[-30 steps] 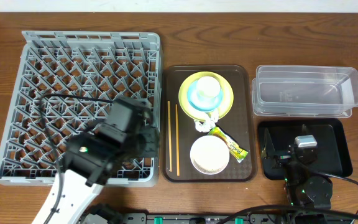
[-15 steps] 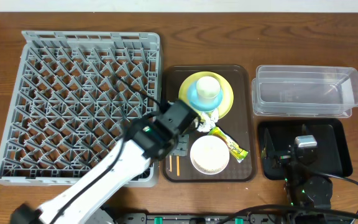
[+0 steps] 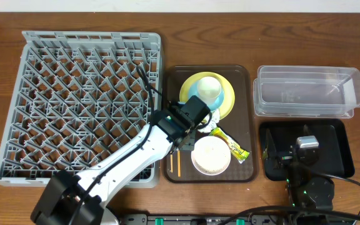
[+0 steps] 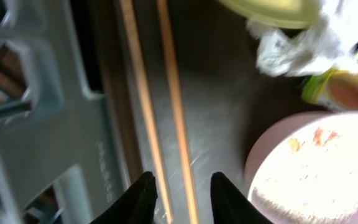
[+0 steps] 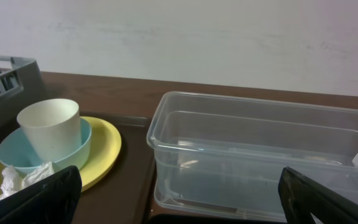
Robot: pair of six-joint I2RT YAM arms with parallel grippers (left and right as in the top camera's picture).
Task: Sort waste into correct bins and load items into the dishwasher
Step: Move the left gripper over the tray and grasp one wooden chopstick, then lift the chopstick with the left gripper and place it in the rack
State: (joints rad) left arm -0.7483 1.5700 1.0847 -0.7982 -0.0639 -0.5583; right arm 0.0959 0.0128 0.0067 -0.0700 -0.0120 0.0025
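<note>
My left gripper (image 3: 181, 141) is open, low over the brown tray's left side. In the left wrist view its fingertips (image 4: 145, 190) straddle the wooden chopsticks (image 4: 173, 93). The white bowl (image 3: 211, 155) with rice-like crumbs (image 4: 319, 168) lies just right of it. The tissue (image 3: 208, 122) and yellow-green wrapper (image 3: 233, 147) lie between that bowl and the yellow plate (image 3: 227, 100), which carries the light blue bowl (image 3: 195, 95) and white cup (image 3: 209, 87). My right gripper (image 5: 179, 205) is open and empty above the black tray (image 3: 333, 147).
The grey dish rack (image 3: 80, 100) fills the left half of the table. The brown serving tray (image 3: 245, 172) is in the middle. The clear tub (image 3: 308, 90) stands at the back right, behind the black tray. My left arm crosses the rack's front right corner.
My left arm has swung right from the rack's front right corner to the brown tray, coming down over the chopsticks. The right arm has not moved.
</note>
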